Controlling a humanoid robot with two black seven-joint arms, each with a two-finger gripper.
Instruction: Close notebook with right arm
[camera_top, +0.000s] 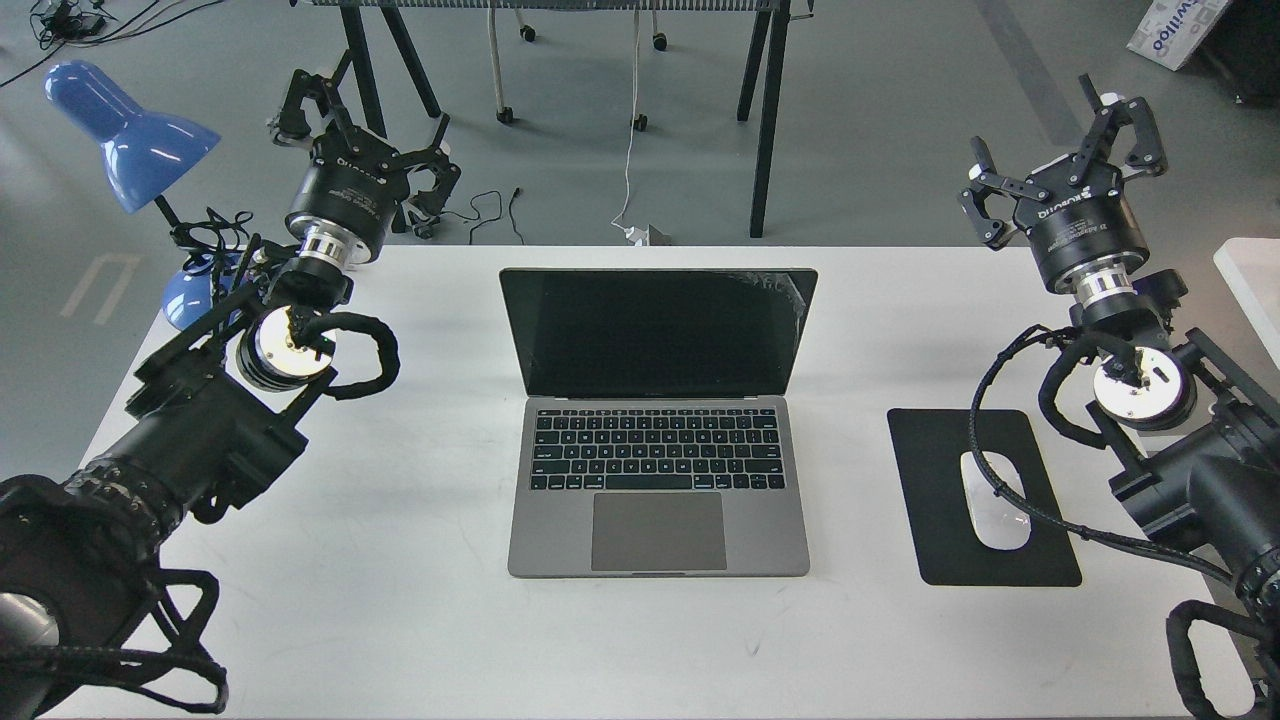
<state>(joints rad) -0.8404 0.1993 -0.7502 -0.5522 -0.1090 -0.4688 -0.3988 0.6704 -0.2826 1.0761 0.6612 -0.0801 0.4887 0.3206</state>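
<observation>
- At the centre of the frame, the notebook (657, 430) lies on the white table (400, 600) with its lid raised; the black screen leans back toward the top of the frame, and the keyboard and trackpad face upward.
- A patch of glare or film shows at the upper right corner of the screen.
- The right arm (1150, 390) comes in from the lower right edge and rises along the right side of the frame, with a looped black cable hanging beside its silver wrist ring.
- The right claw (1065, 150) sits in the upper right of the frame, over the far right edge of the table; its fingers are spread apart and nothing is between them. It is well apart from the notebook.
- The left arm (190, 440) comes in from the lower left edge, and the left claw (360, 135) is in the upper left of the frame, past the far edge of the table, fingers spread and holding nothing.
- A blue lamp (130, 140) stands at the upper left, just beside the left arm.
- A black mouse pad (930, 540) lies on the table at centre right, between the notebook and the right arm, with a white mouse (995, 500) resting on it; part of the arm's cable crosses over the mouse.
- A white cable (632, 150) hangs to the floor beyond the table's far edge, at upper centre.
</observation>
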